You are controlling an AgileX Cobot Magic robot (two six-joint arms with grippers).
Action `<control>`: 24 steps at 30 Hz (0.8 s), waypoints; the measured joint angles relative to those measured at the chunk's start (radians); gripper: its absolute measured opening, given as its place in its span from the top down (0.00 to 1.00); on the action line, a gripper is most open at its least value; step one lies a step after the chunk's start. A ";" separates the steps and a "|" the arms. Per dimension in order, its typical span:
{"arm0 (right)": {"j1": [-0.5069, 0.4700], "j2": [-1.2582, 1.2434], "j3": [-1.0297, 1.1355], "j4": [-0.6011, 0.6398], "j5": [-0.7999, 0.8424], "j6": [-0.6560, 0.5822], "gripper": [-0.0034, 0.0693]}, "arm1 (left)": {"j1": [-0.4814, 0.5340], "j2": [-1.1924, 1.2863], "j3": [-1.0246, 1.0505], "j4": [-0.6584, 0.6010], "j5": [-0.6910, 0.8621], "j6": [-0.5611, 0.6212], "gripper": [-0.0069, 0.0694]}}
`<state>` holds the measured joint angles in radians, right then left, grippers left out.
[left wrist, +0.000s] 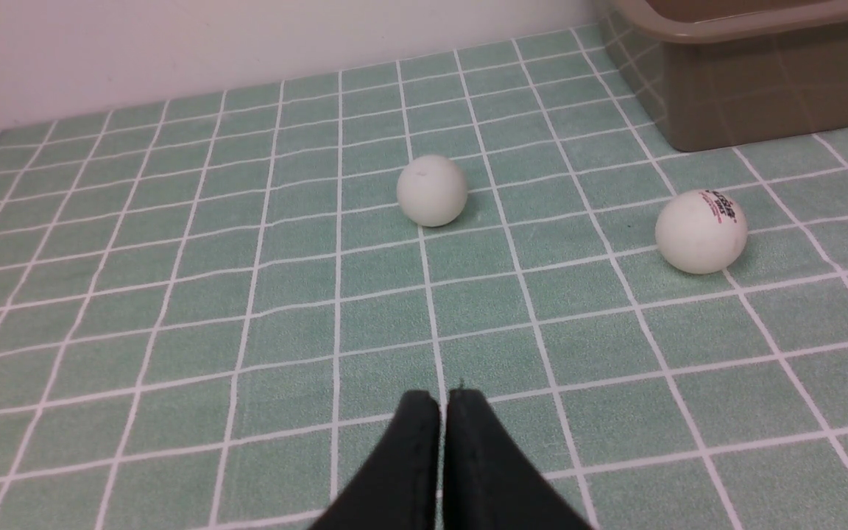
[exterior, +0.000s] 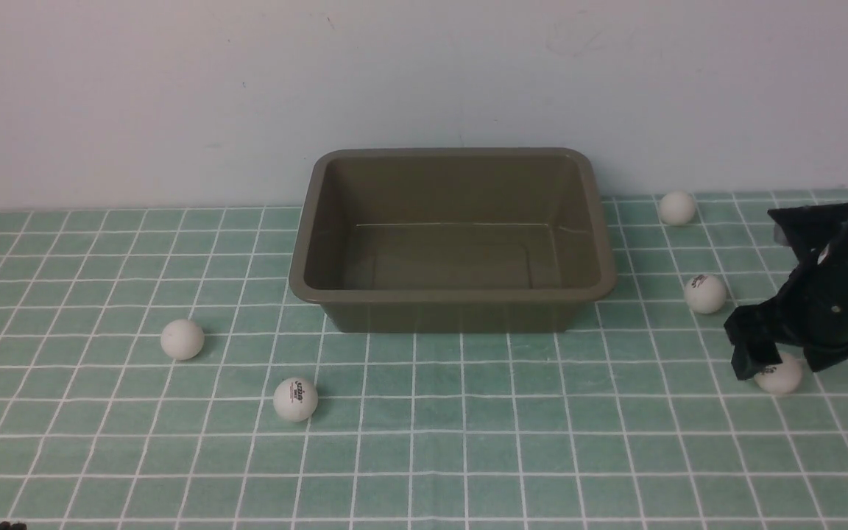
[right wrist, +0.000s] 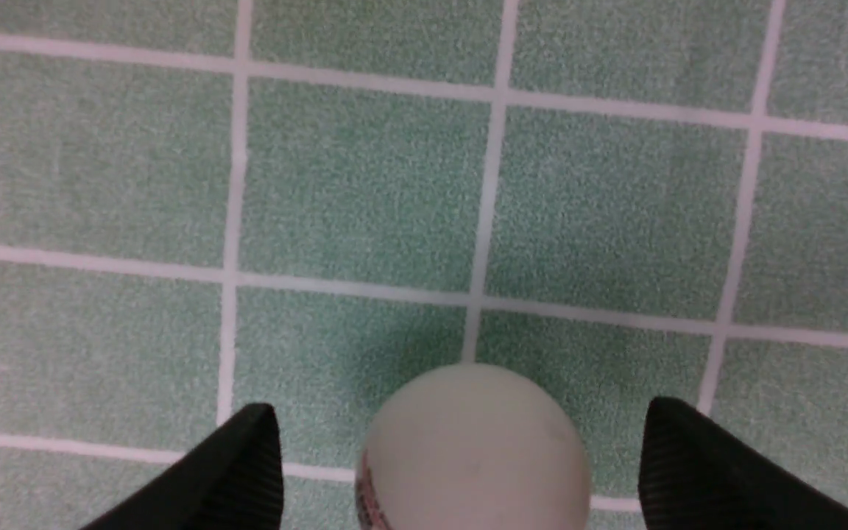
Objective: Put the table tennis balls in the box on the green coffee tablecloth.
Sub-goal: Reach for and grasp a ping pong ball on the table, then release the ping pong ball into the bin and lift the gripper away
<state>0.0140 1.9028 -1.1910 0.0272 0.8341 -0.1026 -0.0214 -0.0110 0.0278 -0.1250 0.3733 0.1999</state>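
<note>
The olive-brown box (exterior: 453, 296) stands empty at the back middle of the green coffee tablecloth (exterior: 424, 456). Several white table tennis balls lie on the cloth: two at front left (exterior: 182, 339) (exterior: 295, 400), two right of the box (exterior: 678, 208) (exterior: 705, 294). Another ball (exterior: 779, 375) sits between the fingers of my right gripper (exterior: 783, 366), which is down at the cloth. In the right wrist view that gripper (right wrist: 459, 423) is open, with gaps on both sides of the ball (right wrist: 474, 449). My left gripper (left wrist: 442, 401) is shut and empty, short of two balls (left wrist: 432, 190) (left wrist: 701, 232).
A pale wall runs right behind the box. The box's corner (left wrist: 748, 110) shows at the edge of the left wrist view. Only a black sliver of the left arm (exterior: 8, 525) shows at the front view's bottom left.
</note>
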 joint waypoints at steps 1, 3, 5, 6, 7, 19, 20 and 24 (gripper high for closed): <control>0.000 0.012 -0.001 -0.001 -0.004 0.000 0.14 | 0.000 0.000 0.000 0.000 0.000 0.000 0.91; 0.000 0.038 -0.004 -0.002 -0.007 0.001 0.15 | 0.000 0.000 0.000 0.000 0.000 0.000 0.91; 0.000 0.059 -0.008 -0.005 -0.007 0.002 0.19 | 0.000 0.000 0.000 0.000 0.000 0.000 0.91; 0.000 0.060 -0.010 -0.006 -0.009 0.005 0.23 | 0.000 0.000 0.000 0.000 0.000 0.000 0.91; 0.000 0.060 -0.012 -0.007 -0.009 0.007 0.26 | 0.000 0.000 0.000 0.000 0.000 0.000 0.91; 0.000 0.069 -0.349 0.122 0.321 -0.031 0.46 | 0.000 0.000 0.000 0.000 0.000 0.000 0.91; 0.000 0.069 -0.387 0.158 0.340 -0.041 0.46 | 0.000 0.000 0.000 0.000 0.000 0.000 0.91; 0.029 0.069 -0.528 0.285 0.380 -0.084 0.46 | 0.000 0.000 0.000 0.000 0.000 0.000 0.91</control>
<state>0.0426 1.9718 -1.7187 0.3124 1.2139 -0.1868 -0.0214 -0.0110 0.0278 -0.1250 0.3733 0.1999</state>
